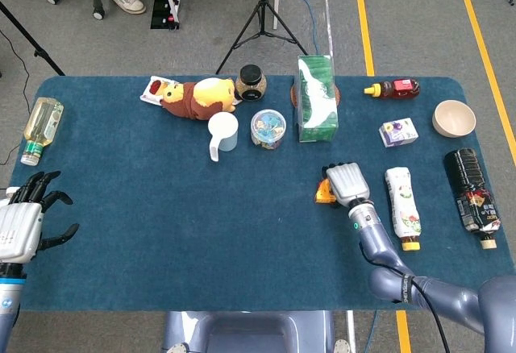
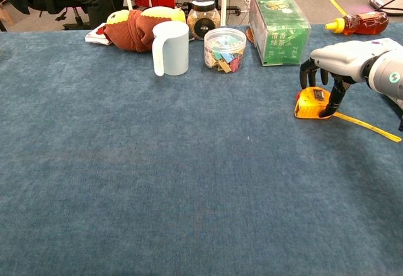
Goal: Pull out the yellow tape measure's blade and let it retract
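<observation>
Nearest the robot, the left hand (image 1: 20,228) hangs at the near left edge of the blue worktop (image 2: 157,181), its fingers (image 1: 44,182) spread apart and holding nothing; it shows only in the head view and is well apart from the work. Further in, on the right side, the right hand (image 2: 343,62) is arched over the yellow tape measure (image 2: 313,102), which lies flat on the worktop just in front of the green box (image 2: 278,17); dark fingers (image 2: 334,96) come down on the case's top and right side, seemingly pinning it, though whether they truly clamp it cannot be told for certain. The blade (image 2: 368,125) is out — a thin yellow strip running from the case toward the right along the cloth, its tip near the frame's edge.

So, judging by the layout, the pulling-out step looks done and the retracting step is in hand; the next move probably calls for freeing the blade while the case stays steady, so the strip can run back in without the case skidding.

Beyond lie a white cup (image 2: 170,48), a clear jar of small items (image 2: 224,49), a plush toy (image 2: 135,27) and a dark-lidded jar (image 2: 203,16); at the far right, a sauce bottle (image 2: 361,21).
</observation>
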Motion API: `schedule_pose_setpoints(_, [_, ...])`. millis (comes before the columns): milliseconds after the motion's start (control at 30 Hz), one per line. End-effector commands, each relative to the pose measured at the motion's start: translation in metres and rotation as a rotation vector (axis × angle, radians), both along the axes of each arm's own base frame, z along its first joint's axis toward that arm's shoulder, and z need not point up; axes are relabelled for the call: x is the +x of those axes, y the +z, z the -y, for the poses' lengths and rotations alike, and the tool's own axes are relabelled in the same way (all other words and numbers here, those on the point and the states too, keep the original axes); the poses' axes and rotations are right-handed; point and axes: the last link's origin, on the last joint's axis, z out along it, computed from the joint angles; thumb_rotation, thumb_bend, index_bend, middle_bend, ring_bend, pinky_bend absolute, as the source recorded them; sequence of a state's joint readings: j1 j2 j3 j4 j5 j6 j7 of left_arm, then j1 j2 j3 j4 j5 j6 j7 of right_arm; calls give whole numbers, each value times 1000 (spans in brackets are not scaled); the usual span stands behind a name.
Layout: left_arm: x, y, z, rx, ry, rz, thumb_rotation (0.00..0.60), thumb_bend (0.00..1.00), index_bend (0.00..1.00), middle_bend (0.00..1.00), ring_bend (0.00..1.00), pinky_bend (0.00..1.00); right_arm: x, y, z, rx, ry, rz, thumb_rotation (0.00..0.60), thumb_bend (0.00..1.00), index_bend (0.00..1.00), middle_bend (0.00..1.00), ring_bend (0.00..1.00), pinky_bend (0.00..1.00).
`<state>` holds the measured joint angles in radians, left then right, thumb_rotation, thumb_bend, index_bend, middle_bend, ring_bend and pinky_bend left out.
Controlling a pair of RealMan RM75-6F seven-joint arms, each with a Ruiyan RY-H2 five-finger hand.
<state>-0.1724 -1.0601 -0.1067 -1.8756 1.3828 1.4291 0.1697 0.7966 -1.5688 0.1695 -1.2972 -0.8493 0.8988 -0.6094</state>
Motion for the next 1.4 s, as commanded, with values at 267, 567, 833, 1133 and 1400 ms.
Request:
schedule_pose_setpoints(267, [0, -1, -1, -4, 0, -1, 600, 188, 428, 149, 79, 180, 0, 4, 8, 39, -36, -19, 599, 86, 385, 395, 439, 450])
schedule_pose_setpoints(567, [0, 0, -1, 1, -1, -5, 600, 188, 427, 149, 79, 180, 0, 4, 12, 70, -54, -23, 599, 134, 477, 468, 528, 552])
schedule_pose_setpoints(833, [-1, 0, -1, -3, 2, -5, 600, 189, 427, 149, 79, 180, -1, 4, 15, 83, -72, 3, 598, 200, 580, 563, 629, 658])
schedule_pose_setpoints(1133, [3, -7, -4, -39, -3, 11, 600, 189, 427, 155, 81, 180, 6, 15, 9, 81, -58, 44, 599, 205, 591, 577, 652, 666])
schedule_pose_setpoints(1400, [14, -17, -12, -78, -37, 14, 600, 189, 427, 186, 121, 181, 19, 20, -11, 107, -44, 110, 596, 205, 593, 593, 669, 683])
